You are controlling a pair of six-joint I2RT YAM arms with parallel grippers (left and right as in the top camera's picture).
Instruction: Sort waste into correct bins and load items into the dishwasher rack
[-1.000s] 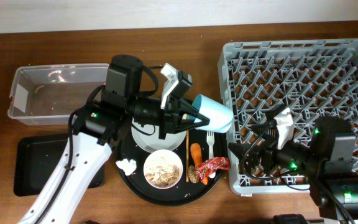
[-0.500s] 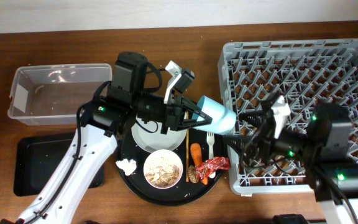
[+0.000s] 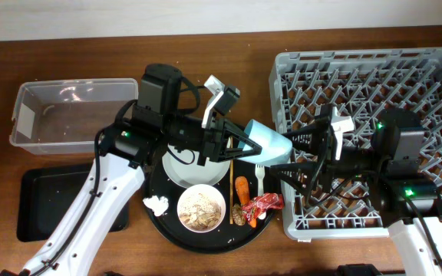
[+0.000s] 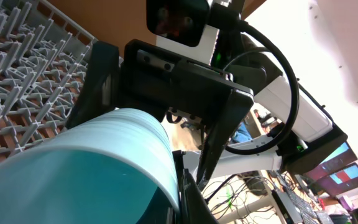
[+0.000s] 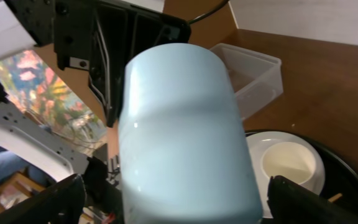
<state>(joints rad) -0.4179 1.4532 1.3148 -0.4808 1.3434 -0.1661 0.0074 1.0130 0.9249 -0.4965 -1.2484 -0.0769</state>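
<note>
Hanging on its side above the bench [image 3: 129, 54], the light blue cup [image 3: 268, 143] is held in the air between the round black tray [image 3: 167, 226] and the near wall of the dishwasher rack [image 3: 436, 61]. It is pinched at its mouth end by the left gripper [image 3: 239, 146], which is clenched on the rim. The closed base is turned toward the right gripper [image 3: 294, 156], whose fingers [image 5: 42, 199] are spread wide on either side of the cup body without being seen to touch it. Nothing is grasped by that gripper yet.

The cup is judged to be light and stiff, since nothing is seen inside it and no sag shows in the rim pinch. Whether it is plastic or ceramic cannot be told, so it is best treated as breakable. Its wall is smooth and faintly glossy, and some slipperiness is to be expected. The rounded edge at the base is a poor place for a grip, as the cup could be squeezed out from between closing pads. A hold across the straight wall, a little in from the base and on opposite sides, is judged the soundest, and it should be made firm before the rim pinch is let go
</note>
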